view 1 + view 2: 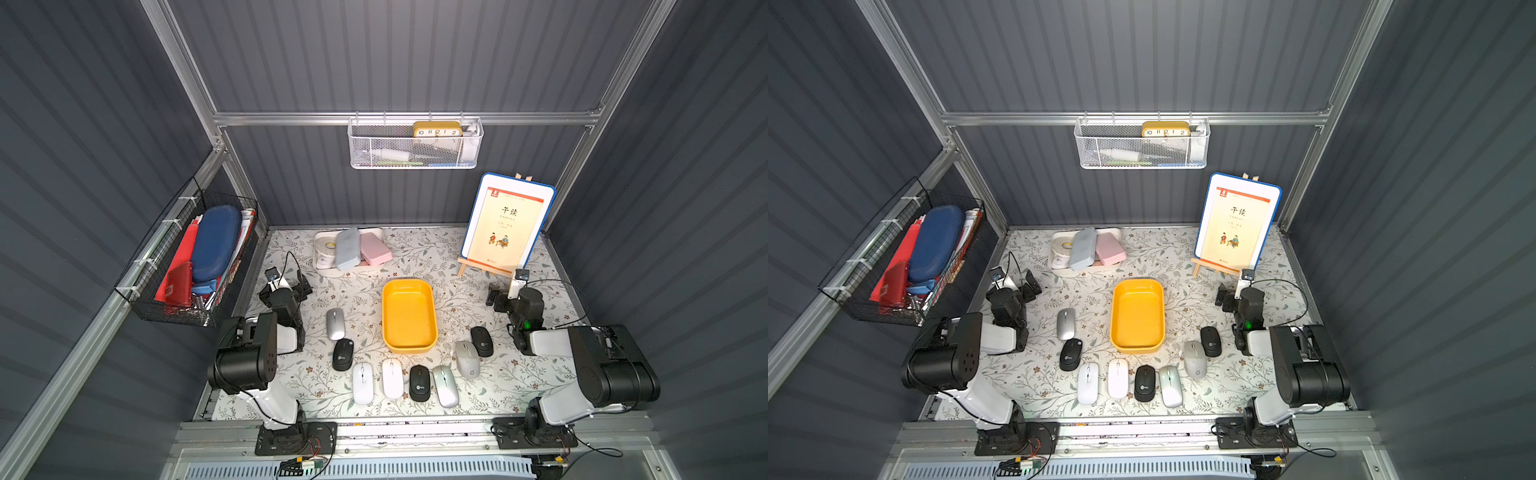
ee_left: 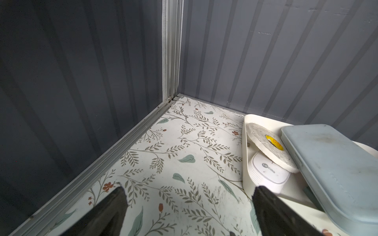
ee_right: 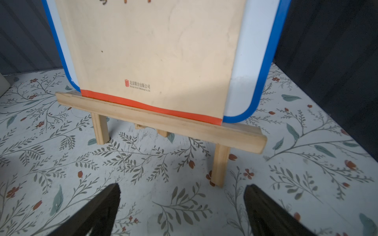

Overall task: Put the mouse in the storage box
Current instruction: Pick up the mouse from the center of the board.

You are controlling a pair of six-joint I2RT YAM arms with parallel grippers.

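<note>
Eight mice (image 1: 392, 378) curve around the yellow storage box (image 1: 409, 316) from 9 to 4 o'clock. The left fingers (image 2: 106, 214) and right fingers (image 3: 98, 212) are spread wide.

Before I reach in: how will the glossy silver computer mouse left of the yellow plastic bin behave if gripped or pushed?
The silver mouse looks rigid, with a glossy domed shell, so a grip may slip. It lies flat and low, so it should slide, not roll or tip. Pushed nearward, it would likely bump the adjacent black mouse.
</note>
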